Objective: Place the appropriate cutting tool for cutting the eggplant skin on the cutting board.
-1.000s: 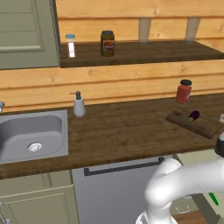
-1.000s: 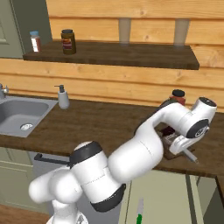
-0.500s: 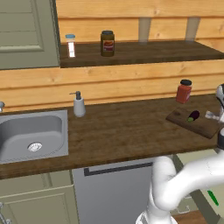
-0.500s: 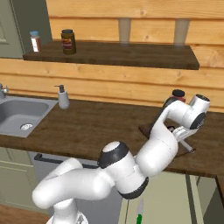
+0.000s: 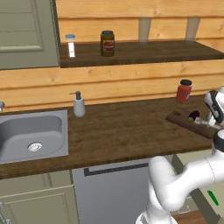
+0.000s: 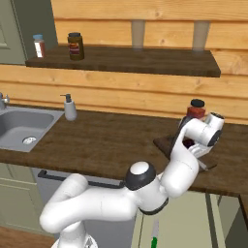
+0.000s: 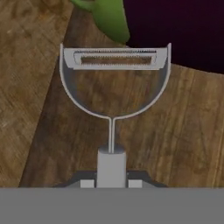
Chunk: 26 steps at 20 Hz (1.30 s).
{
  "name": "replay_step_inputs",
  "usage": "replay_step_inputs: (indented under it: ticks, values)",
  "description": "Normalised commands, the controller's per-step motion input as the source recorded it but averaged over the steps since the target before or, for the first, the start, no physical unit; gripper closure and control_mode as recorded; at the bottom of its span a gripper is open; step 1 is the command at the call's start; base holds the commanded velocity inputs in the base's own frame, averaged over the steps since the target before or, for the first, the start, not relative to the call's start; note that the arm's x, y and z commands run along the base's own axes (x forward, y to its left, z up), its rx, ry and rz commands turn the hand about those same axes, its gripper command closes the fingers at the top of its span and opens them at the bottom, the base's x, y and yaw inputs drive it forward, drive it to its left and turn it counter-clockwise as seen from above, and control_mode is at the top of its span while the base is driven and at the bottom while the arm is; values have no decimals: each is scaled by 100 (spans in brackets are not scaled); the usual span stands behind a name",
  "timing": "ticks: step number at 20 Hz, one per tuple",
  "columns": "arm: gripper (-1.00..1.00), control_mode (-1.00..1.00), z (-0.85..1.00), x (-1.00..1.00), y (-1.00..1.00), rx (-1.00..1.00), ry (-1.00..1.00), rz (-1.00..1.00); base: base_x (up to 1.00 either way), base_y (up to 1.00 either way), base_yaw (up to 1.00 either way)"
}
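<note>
Over the cutting board, the gripper is clamping the peeler by its handle. Blade is pointing toward the eggplant, apparently for setting down beside it.

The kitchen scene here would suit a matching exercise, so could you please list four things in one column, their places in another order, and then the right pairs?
Things:
1. peeler
2. eggplant
3. soap dispenser
4. dark jar

Places:
A. on the wall shelf
B. on the counter beside the sink
C. gripped by its handle in the gripper
D. lying on the cutting board

Pairs: 1-C, 2-D, 3-B, 4-A
</note>
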Motion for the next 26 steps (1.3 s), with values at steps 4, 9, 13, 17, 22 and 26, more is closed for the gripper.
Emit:
replay_step_inputs:
  ticks: [4, 9, 13, 17, 22, 26]
  values:
    - [-100, -100, -49, -3, 51, 0, -9, 0, 0, 0, 0]
    - [-100, -100, 18, -22, 73, 0, -14, 0, 0, 0, 0]
    - [-100, -100, 81, -68, 63, -1, -14, 0, 0, 0, 0]
    - [-100, -100, 67, -78, 85, -4, -9, 0, 0, 0, 0]
    - [-100, -100, 55, -75, 94, -6, -5, 0, 0, 0, 0]
    - [-100, -100, 46, -62, 100, -10, 0, 0, 0, 0, 0]
